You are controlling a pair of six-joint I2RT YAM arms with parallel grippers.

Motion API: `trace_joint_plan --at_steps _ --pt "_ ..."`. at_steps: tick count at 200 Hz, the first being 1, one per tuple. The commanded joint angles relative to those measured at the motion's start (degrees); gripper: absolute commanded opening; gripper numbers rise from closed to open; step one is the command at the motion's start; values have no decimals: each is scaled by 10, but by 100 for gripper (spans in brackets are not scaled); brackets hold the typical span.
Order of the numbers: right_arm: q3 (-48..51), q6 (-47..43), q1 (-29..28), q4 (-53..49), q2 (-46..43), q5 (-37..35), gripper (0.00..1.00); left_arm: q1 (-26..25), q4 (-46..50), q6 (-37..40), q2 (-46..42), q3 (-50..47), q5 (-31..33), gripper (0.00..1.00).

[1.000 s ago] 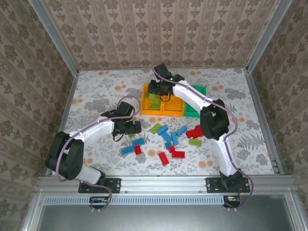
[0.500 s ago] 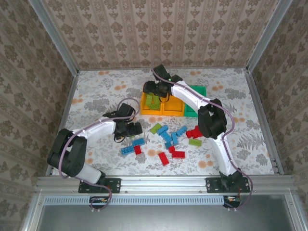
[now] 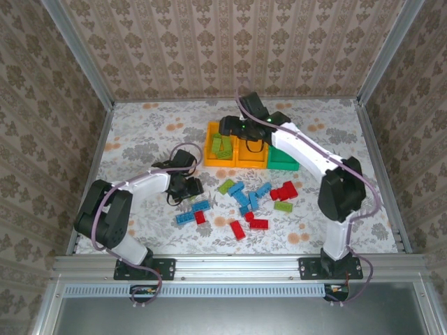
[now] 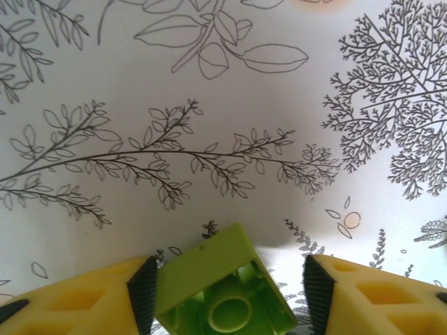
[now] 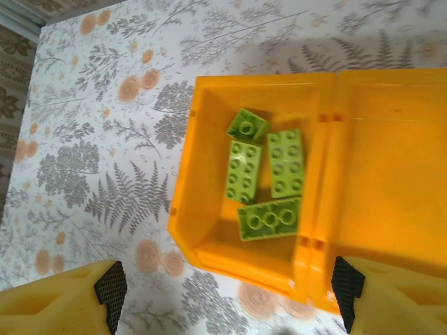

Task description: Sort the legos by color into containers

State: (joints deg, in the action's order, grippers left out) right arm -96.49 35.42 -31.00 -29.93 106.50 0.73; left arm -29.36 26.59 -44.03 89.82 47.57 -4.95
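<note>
On the floral table (image 3: 140, 132), an askew green brick (image 4: 209, 279) is bracketed, unclamped, by the left gripper (image 4: 228, 293) and could be squeezed out sideways; the right gripper (image 5: 228, 283) is spread, empty.

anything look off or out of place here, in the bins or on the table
Nothing spilled or damaged. Two small oddities: the lime brick inside the left tool lies tilted, hollow underside toward the camera, and a second lime brick in the left orange bin is also flipped, underside showing.
</note>
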Motion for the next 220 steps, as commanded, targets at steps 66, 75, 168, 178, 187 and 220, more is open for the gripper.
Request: trace_joint_plan --at_steps 66,75,168,178,187,220 --pt "243 -82 43 -27 -182 -143 89 3 -6 19 25 43 -14 31" --pt "263 -82 47 -30 -193 -150 90 4 -4 23 26 49 -13 30" --pt "479 8 59 -36 -309 -134 89 16 55 145 57 279 19 31" --pt "494 10 59 -31 -313 -128 87 20 57 159 80 307 15 31" --pt "503 15 59 -29 -316 -125 85 24 57 170 102 332 10 31" --pt "526 10 58 -15 -305 -109 74 28 52 192 180 404 -34 31"
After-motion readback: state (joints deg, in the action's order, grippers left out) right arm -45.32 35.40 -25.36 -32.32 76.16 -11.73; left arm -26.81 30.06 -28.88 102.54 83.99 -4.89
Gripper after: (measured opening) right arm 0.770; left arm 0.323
